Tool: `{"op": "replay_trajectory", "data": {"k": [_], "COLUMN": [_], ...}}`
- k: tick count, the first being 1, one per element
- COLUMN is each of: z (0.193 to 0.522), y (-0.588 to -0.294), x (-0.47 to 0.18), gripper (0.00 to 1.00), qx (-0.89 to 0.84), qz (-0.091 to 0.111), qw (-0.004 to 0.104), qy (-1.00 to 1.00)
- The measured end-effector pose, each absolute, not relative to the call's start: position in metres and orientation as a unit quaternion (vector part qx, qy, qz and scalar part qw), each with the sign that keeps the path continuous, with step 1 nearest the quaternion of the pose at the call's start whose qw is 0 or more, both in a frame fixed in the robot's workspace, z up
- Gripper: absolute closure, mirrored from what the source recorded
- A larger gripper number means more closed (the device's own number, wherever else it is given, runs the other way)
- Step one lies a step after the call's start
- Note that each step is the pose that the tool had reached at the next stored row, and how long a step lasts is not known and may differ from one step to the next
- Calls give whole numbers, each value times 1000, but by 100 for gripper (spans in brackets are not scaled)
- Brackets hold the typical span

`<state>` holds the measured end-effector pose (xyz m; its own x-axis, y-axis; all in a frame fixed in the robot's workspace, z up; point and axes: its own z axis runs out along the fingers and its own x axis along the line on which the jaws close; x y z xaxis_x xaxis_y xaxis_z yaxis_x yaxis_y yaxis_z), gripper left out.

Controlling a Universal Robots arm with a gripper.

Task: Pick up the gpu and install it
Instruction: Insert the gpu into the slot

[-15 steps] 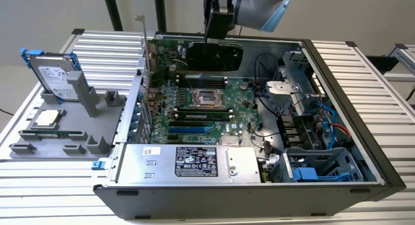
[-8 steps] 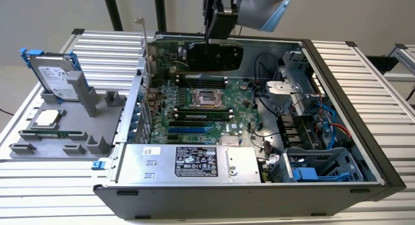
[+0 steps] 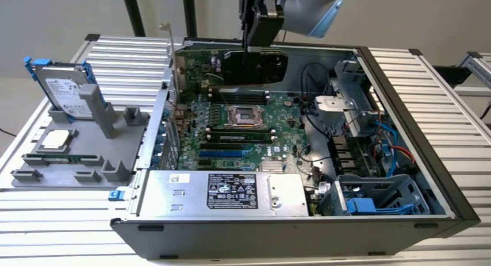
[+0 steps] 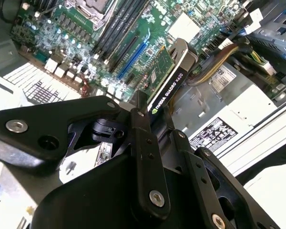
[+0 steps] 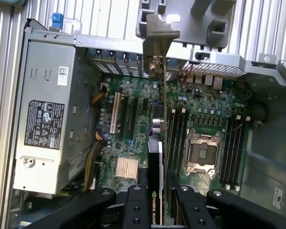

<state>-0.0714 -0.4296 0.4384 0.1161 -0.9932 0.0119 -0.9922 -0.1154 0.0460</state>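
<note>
An open computer case (image 3: 307,237) lies on a slatted metal table (image 3: 452,122), seen from above in the exterior view. The gripper (image 3: 258,46) hangs over the case's far end, at twelve o'clock from the empty processor socket (image 3: 247,114). Its fingers (image 5: 136,210) are clenched on the gpu (image 3: 257,70), which stands on edge over the motherboard (image 3: 199,119) with its black shroud facing the camera. In both wrist views the card runs edge-on between the two fingers. In the first wrist view its silver bracket (image 5: 155,40) lies over the case's rear wall. The card touches no slot. The power supply (image 3: 222,191) sits at six o'clock from the socket. At nine o'clock from the case, a hard drive (image 3: 65,91) leans upright in a grey holder (image 3: 77,157) on the table.
</note>
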Motion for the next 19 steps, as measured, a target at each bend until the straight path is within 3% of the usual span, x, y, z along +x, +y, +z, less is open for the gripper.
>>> {"op": "replay_trajectory", "data": {"k": [19], "z": [429], "y": [-430], "x": [-71], "gripper": [100], "qx": [698], "qz": [-12], "qw": [20], "qy": [-716]}}
